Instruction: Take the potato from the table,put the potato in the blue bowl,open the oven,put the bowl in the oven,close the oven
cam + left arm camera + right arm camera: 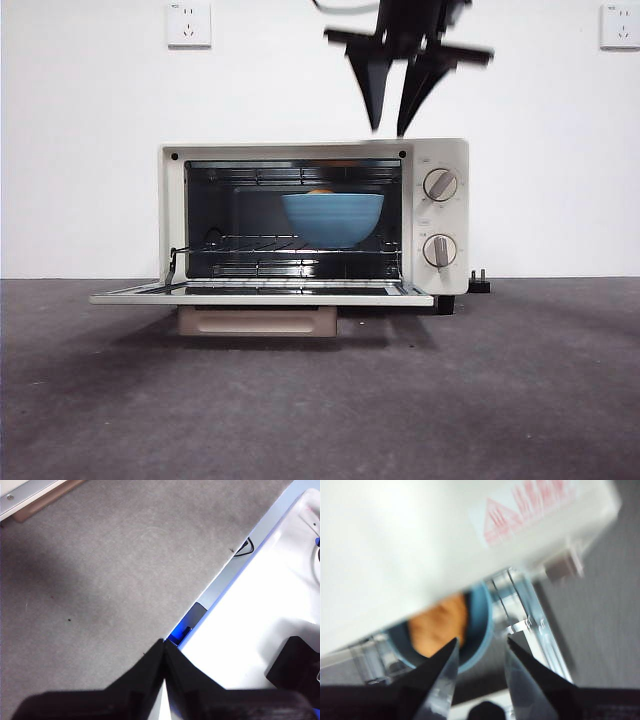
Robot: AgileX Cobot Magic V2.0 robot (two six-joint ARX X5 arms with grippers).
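- Potato (440,622): orange-brown lump lying in the bowl; in the front view only a sliver of it shows above the bowl's rim.
- Blue bowl (332,218): ridged, matte, upright on the wire rack (290,245) inside the oven cavity, toward the knob side.
- Oven (430,160): cream-white box; door (260,294) folded fully down and level, its beige handle (257,321) hanging below the front edge. Two silver knobs (440,185) on the control panel.
- Right gripper (398,85): above the oven's top, over the bowl side; jaws parted, holding nothing. Its wrist view is blurred, so its exact height over the casing is hard to judge.
- Left gripper (164,652): waiting over the table near the table's edge, away from the oven; jaws pressed together, nothing between them.
- Step in hand: bowl and potato appear placed; only closing the oven seems to remain.
- Next move, as judged: a gripper must get under the lowered door near its handle and swing it up until it seats, without nudging the oven backward.
- Table (320,400): dark grey, felt-like, mottled.
- Room: plain white wall (80,150) with two wall sockets (188,24); a black plug (480,284) lies beside the oven's foot.
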